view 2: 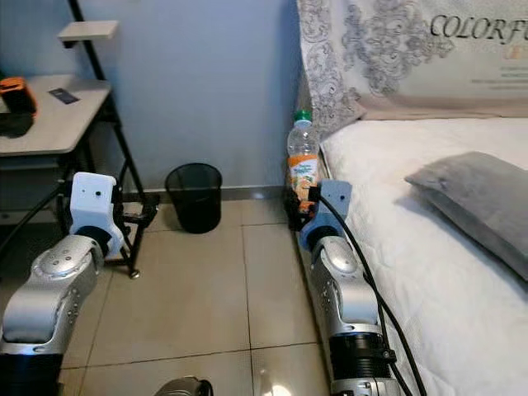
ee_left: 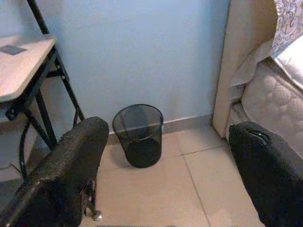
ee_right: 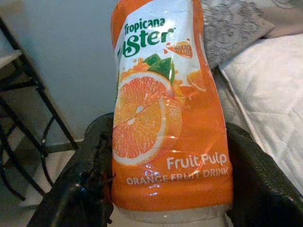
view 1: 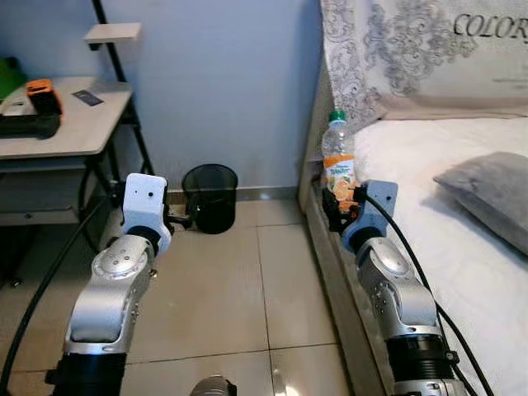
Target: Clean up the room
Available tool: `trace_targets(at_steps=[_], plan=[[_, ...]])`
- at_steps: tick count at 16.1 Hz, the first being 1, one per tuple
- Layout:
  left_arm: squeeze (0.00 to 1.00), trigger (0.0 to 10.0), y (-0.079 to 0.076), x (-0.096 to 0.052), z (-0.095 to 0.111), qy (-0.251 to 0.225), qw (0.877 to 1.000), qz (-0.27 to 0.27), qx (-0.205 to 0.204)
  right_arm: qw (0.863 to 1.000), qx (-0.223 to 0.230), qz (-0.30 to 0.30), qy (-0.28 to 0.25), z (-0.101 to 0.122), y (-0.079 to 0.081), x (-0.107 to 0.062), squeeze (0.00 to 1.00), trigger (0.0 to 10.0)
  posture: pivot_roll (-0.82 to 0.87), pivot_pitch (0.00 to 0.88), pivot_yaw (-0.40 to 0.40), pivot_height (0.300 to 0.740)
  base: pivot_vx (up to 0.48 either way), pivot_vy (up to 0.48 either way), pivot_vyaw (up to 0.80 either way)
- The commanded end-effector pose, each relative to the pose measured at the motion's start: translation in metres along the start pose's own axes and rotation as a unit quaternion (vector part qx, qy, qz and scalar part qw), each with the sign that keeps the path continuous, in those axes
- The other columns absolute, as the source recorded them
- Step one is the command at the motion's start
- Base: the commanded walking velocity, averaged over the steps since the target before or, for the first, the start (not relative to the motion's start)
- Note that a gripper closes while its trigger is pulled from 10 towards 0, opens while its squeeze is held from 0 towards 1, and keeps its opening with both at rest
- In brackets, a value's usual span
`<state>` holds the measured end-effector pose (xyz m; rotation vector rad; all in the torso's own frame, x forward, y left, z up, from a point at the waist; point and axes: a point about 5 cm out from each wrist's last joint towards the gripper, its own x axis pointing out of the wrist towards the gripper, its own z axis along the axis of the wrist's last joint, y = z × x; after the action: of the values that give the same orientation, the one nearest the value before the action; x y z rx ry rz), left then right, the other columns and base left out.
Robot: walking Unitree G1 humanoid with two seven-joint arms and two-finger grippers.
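One bottle, labelled "Tropicana Twister, Fruit Pulp, Orange Fruit Drink", clamped in right gripper. Left gripper: fingers apart. One wastebasket at 12 o'clock.

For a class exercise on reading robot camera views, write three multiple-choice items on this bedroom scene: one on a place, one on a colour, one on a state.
1. Where does the black mesh wastebasket stand?
A. On the tiled floor by the blue wall
B. On the bed
C. On the side table

2. What colour is the cap of the clear plastic orange-drink bottle?
A. Red
B. Green
C. White

3. What is the state of the right gripper?
A. Open and empty
B. Shut on a pillow
C. Shut on the bottle

Answers: 1 A, it sits on the tiles against the wall. 2 B, the cap is green. 3 C, both black fingers flank the bottle's label.
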<state>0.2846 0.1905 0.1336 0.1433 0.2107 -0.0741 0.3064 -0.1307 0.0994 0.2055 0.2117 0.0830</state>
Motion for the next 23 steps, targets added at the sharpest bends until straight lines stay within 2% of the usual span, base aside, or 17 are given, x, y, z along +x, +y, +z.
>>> trace_targets(at_steps=[1,6,8,13,23], plan=[[0.00,10.0,-0.002,0.001,0.006,-0.011,1.000,-0.009,0.013,1.000,-0.006,-0.006,0.000,0.000,-0.002,0.000,0.00,10.0,-0.02,0.000,0.009,0.740,0.000,0.000,0.00],[0.00,10.0,-0.001,0.000,0.004,-0.010,1.000,-0.015,0.024,1.000,-0.011,-0.015,0.016,-0.008,-0.001,0.000,0.00,10.0,-0.01,0.000,0.007,0.740,0.049,0.000,0.00],[0.00,10.0,-0.002,0.001,0.007,-0.015,1.000,-0.018,0.016,0.999,-0.026,-0.016,0.019,-0.008,0.000,0.002,0.00,10.0,-0.02,0.000,0.009,0.740,0.300,0.000,0.00],[0.00,10.0,-0.002,0.001,0.005,-0.014,1.000,-0.017,0.011,0.999,-0.023,-0.025,0.030,-0.009,-0.005,0.002,0.00,10.0,-0.02,0.000,0.005,0.740,0.305,0.000,0.14],[0.00,10.0,-0.005,0.000,0.003,-0.011,0.999,-0.027,0.016,0.999,-0.025,-0.032,0.029,-0.011,-0.003,0.003,0.00,10.0,-0.02,0.000,0.005,0.740,0.303,0.000,0.07]])
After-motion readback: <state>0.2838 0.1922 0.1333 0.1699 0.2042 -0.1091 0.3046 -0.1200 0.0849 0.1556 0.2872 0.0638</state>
